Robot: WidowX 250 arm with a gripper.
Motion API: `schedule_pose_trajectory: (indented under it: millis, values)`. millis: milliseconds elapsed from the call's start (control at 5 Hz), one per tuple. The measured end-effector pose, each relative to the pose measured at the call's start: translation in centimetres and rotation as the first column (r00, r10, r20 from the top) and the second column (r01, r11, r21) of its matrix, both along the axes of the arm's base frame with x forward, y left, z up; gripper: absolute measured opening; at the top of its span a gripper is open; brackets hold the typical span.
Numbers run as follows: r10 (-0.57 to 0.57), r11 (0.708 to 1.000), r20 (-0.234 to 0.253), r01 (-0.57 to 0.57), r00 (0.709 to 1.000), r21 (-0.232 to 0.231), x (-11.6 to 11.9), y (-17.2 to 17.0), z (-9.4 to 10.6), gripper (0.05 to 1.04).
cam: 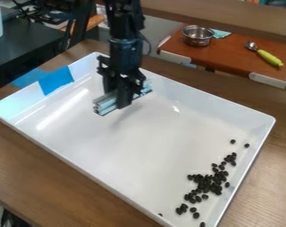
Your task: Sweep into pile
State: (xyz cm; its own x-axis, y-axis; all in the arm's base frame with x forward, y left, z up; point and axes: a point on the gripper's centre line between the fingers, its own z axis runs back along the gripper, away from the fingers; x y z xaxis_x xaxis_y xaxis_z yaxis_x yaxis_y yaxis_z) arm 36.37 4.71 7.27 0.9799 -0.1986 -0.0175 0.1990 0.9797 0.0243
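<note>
Wooden counter (56, 177), bearing one white tray (210, 98) with raised walls; blue tape (56, 80) is sticking to the short wall at the view's left.

Item, tool (117, 92): is hanging from the single black arm (126, 48) at the tray's far left part, and is clenching a pale grooved bar (106, 103). Whether the bar is touching the tray floor, one cannot tell.

Item, bar, long axis: is running from lower left to upper right in view, roughly parallel to the taped wall and crosswise to the tray's length. One long side is facing the open floor towards the beans.

Item, dark beans (209, 182): are lying well apart from the tool, towards the view's lower right, by the opposite short wall. They are forming a loose band along that wall, thickest at its middle, with strays at both ends; one bean (161, 215) is sitting apart, by the near long wall.

Item, beyond the tray: a metal bowl (198, 36) and a green-handled scoop (266, 55) are resting on a reddish-brown surface (228, 57).
</note>
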Motion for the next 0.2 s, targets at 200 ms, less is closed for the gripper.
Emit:
schedule_pose_trajectory:
  millis: [200]
  values:
    - [0.076,0.997,-0.041,-0.076,0.996,0.007,-1.07,1.53,-0.4,0.391]
